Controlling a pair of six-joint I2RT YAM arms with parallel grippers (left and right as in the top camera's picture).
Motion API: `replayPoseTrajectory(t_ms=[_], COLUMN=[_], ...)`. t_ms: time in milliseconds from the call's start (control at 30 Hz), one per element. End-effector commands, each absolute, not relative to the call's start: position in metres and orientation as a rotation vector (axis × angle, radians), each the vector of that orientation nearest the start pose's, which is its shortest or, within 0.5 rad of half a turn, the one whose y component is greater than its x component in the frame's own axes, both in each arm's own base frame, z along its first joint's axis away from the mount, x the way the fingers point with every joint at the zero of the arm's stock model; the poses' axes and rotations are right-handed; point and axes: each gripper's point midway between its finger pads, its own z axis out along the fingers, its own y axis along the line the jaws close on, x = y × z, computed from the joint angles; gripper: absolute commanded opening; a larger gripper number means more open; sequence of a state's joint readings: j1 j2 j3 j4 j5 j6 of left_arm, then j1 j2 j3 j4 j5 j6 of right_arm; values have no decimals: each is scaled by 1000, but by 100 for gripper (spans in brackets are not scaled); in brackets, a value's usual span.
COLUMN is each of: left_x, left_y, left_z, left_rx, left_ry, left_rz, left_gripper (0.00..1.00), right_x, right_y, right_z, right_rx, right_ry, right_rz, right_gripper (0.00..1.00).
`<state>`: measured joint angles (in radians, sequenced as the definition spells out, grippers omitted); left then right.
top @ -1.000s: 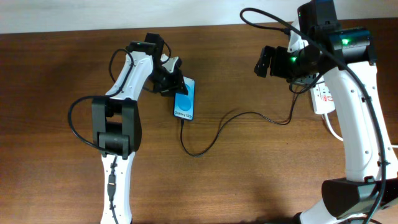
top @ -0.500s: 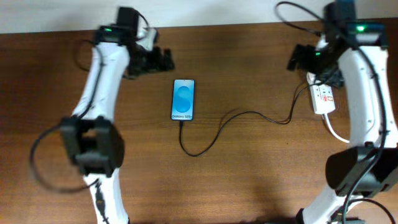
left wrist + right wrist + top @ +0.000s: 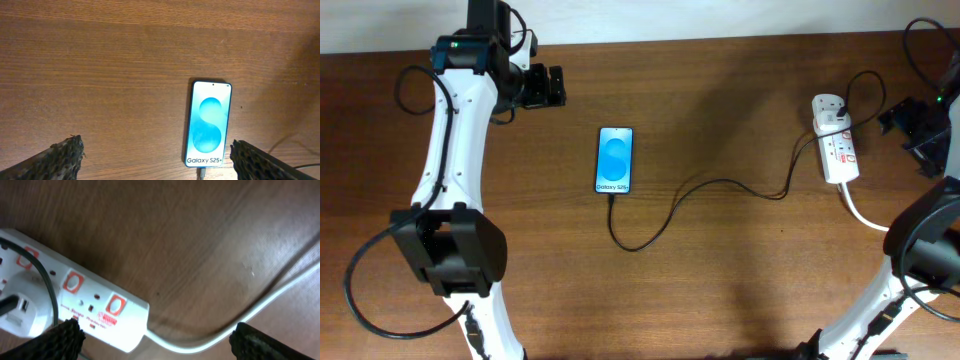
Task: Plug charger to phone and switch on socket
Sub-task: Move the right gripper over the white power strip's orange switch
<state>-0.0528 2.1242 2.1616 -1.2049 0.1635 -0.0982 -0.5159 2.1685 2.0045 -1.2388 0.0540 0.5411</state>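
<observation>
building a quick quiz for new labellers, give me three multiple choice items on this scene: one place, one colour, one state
1. Where is the phone relative to the socket? A) on top of it B) apart from it, toward the left arm's side C) touching its end
2. What colour is the charger? A) white B) red C) black
3. How is the left gripper? A) open, holding nothing B) shut on the phone C) shut on the charger
1 B, bare table lies between them; 2 A, a white block sits plugged into the socket; 3 A, its fingers stand wide apart, clear of the phone.
</observation>
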Motion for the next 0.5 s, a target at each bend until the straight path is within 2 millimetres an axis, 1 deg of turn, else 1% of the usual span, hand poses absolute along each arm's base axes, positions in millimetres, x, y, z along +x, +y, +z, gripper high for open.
replayPoseTrajectory(t_ms=[0, 33, 67, 133, 233, 333, 467], left_x=[495, 495, 495, 494, 494, 494, 494], left_y=[-55, -55, -55, -57, -59, -59, -59], left_z=[177, 177, 177, 177, 177, 177, 177], left_rx=[-7, -7, -7, 0, 3, 3, 3], left_ry=[2754, 2754, 2754, 2755, 2755, 2755, 2755], left_rz=[-251, -251, -251, -253, -253, -253, -253], left_gripper=[99, 99, 99, 99, 99, 99, 99], right_x=[400, 401, 404, 413, 421, 434, 436], right_y=[-238, -237, -236, -228, -221, -212, -211], right_z=[82, 74, 71, 59, 45, 35, 20], right_rx=[1438, 1442, 1440, 1385, 1353, 1228, 1232], right_ry=[2646, 2659, 2661, 2694, 2719, 2763, 2777], right_rz=[-116, -110, -94, -32, -6, 37, 45], right_gripper=[98, 98, 98, 98, 98, 98, 98])
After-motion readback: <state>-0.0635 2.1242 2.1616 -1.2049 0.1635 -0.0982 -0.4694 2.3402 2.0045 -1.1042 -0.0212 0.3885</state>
